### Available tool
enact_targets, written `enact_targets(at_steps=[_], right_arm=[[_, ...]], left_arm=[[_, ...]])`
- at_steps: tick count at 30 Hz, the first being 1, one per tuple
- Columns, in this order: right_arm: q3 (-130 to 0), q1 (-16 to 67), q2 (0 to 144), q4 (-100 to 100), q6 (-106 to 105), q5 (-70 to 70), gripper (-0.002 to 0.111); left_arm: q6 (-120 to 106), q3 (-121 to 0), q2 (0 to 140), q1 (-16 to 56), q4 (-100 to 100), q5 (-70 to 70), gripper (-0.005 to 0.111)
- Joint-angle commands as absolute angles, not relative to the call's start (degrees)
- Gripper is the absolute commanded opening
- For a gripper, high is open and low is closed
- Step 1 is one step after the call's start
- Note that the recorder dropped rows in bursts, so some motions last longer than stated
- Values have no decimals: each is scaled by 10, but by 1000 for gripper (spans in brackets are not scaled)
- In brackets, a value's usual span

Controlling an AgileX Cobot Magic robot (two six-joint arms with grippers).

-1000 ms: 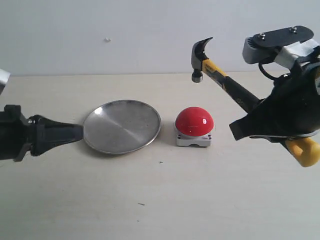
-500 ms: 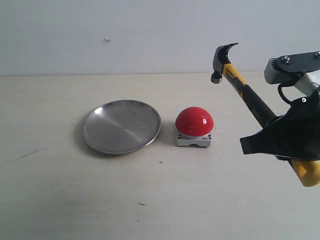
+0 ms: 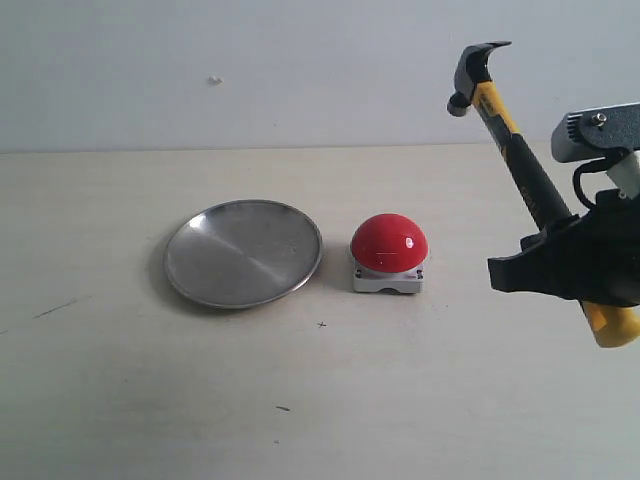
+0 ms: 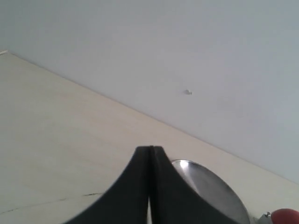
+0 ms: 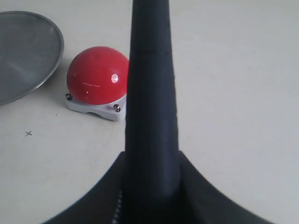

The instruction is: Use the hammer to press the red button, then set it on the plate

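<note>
My right gripper [image 3: 560,268] is shut on the black handle of the hammer [image 3: 528,165], which stands steeply tilted, its dark head high at the upper right and its yellow end below the fingers. The handle [image 5: 152,93] rises from the right gripper [image 5: 152,161] in the right wrist view. The red button [image 3: 389,243] sits on its grey-white base mid-table, left of and below the hammer, untouched. The silver plate [image 3: 243,252] lies left of the button and holds nothing. My left gripper [image 4: 150,149] is shut on nothing, out of the exterior view, with the plate [image 4: 210,191] beyond it.
The pale tabletop [image 3: 320,400] runs back to a plain white wall [image 3: 250,60]. Small dark marks dot the table in front of the button.
My left arm has drawn back out of the exterior view. My right gripper has swung the hammer up and to the right, lifting its head away from the button.
</note>
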State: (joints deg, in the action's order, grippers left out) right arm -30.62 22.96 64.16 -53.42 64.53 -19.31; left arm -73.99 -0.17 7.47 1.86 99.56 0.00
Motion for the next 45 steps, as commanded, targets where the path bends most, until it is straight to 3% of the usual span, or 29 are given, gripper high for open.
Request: enact_targets(at_steps=[1, 9, 17, 25, 33, 39, 45], right_arm=[[-336, 229, 649, -569, 651, -194, 0], [-398, 185, 683, -429, 443, -292, 0], [-486, 88, 723, -69, 46, -413, 0], [-466, 113, 742, 135, -35, -339, 0], [-477, 147, 790, 130, -47, -340, 0], [-477, 147, 742, 101, -32, -327, 0], [-476, 147, 722, 59, -34, -406, 0]], left_arm=[[-734, 0, 65, 17, 999, 9, 0], [-734, 0, 65, 17, 999, 9, 0], [-734, 0, 65, 17, 999, 9, 0], [-734, 0, 65, 17, 999, 9, 0], [-734, 0, 65, 17, 999, 9, 0], [-734, 0, 65, 17, 999, 9, 0], [-734, 0, 65, 17, 999, 9, 0]])
